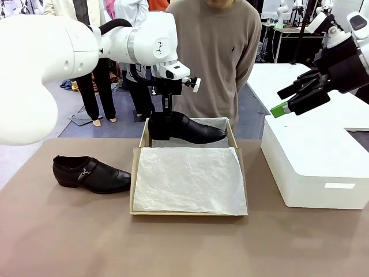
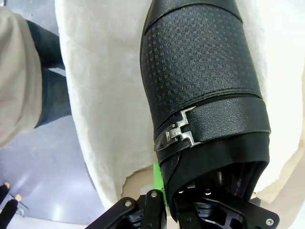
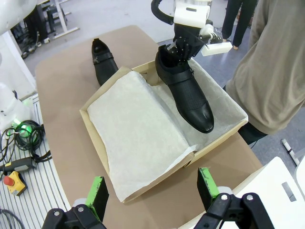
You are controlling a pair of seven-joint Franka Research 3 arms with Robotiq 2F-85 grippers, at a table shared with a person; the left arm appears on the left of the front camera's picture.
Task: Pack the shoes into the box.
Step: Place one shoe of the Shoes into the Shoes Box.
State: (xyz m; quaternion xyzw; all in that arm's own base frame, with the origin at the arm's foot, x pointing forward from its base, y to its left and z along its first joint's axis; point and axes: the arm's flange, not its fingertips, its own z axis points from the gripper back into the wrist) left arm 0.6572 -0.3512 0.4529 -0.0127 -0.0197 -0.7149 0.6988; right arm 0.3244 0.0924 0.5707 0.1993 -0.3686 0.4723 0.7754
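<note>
Shoe number one [image 1: 91, 174] is lying on the near-left surface [image 1: 57, 242], just left of the box [image 3: 221, 138]. My left hand [image 1: 167, 115] is clamping the second shoe [image 1: 187, 128] tight by its heel collar over the box's far end, toe pointing right. My right hand [image 1: 282, 100] is hovering far right, fully spread and empty, above the white box [image 1: 311, 167].

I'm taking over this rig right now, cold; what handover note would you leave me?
Left gripper: shut on the heel end of one black dress shoe, holding it over the cardboard shoebox, at its far end.
Right gripper: open, raised above the white box, holding nothing.
Second shoe: on the table, left of the shoebox.
Done: no shoe released in the box yet.
Left: set this shoe down, then pack the second.
</note>
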